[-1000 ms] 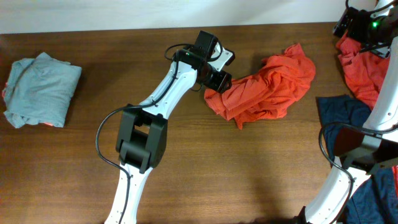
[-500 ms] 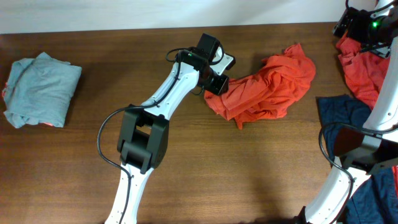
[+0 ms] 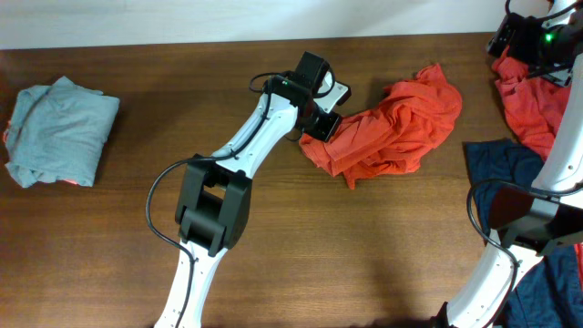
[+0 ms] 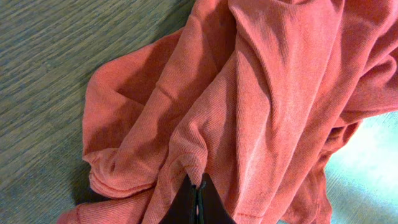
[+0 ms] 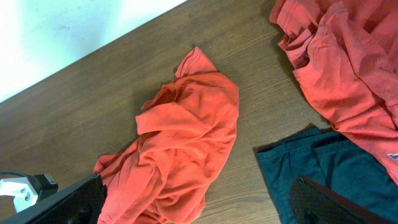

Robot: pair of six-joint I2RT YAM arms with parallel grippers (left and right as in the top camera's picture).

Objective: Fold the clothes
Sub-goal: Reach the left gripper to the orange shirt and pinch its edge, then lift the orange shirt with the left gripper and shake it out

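Observation:
The clothes lie about the wooden table. A crumpled orange-red T-shirt [image 3: 392, 128] lies right of centre, and it fills the left wrist view [image 4: 261, 93]. My left gripper [image 3: 321, 123] is at the shirt's left edge, and its jaws [image 4: 198, 193] are shut on a raised fold of the fabric. High over the far right corner, my right gripper [image 3: 521, 38] stands wide open and holds nothing. Its view looks down on the orange-red T-shirt [image 5: 186, 137] from a distance, with the dark fingers [image 5: 74, 202] at the frame's bottom corners.
Another red garment [image 3: 528, 100] and a navy one [image 3: 496, 169] lie heaped at the right edge, with blue fabric [image 3: 556, 282] below them. A folded pale grey-green garment [image 3: 59, 132] rests at the far left. Bare wood [image 3: 364, 246] spans the front.
My left gripper has slid a little toward the front at the shirt's edge and has shut on a fold of it. The right arm has not moved.

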